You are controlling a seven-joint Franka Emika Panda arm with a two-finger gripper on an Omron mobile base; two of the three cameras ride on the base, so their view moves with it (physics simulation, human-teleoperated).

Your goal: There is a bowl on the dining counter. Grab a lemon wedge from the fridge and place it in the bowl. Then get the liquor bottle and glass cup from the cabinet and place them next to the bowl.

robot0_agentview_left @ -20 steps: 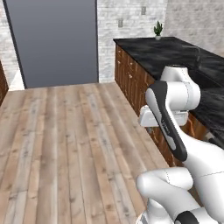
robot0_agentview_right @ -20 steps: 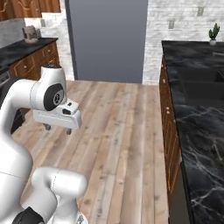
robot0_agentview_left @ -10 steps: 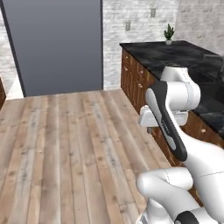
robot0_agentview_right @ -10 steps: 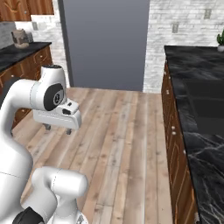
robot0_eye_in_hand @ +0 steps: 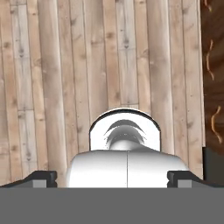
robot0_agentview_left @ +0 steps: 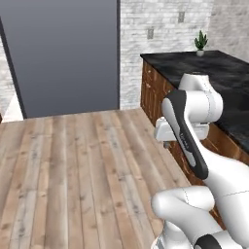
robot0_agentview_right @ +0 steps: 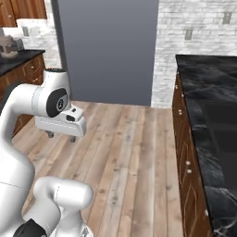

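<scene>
My gripper (robot0_agentview_right: 61,137) hangs open and empty at about drawer height over the plank floor, fingers pointing down. It also shows beside the arm in the left base view (robot0_agentview_left: 168,143), and in the hand view its two dark fingertips (robot0_eye_in_hand: 41,177) stand far apart above bare planks. A tall flat grey panel (robot0_agentview_left: 63,53) (robot0_agentview_right: 106,46) rises ahead with no handles or door gap showing; I cannot tell whether it is the fridge. The bowl, the lemon wedge, the dining counter, the cabinet, the liquor bottle and the glass cup are out of view.
A black marble worktop (robot0_agentview_right: 203,92) (robot0_agentview_left: 209,68) over knobbed wooden drawers runs along the right, with a small potted plant (robot0_agentview_left: 200,41) at its far end. Another dark worktop (robot0_agentview_right: 14,58) stands at far left. Wooden floor (robot0_agentview_left: 73,165) stretches between them up to the grey panel.
The whole picture has shifted: the base has driven toward the grey panel, which now looms larger. The arm keeps its pose and the gripper stays open.
</scene>
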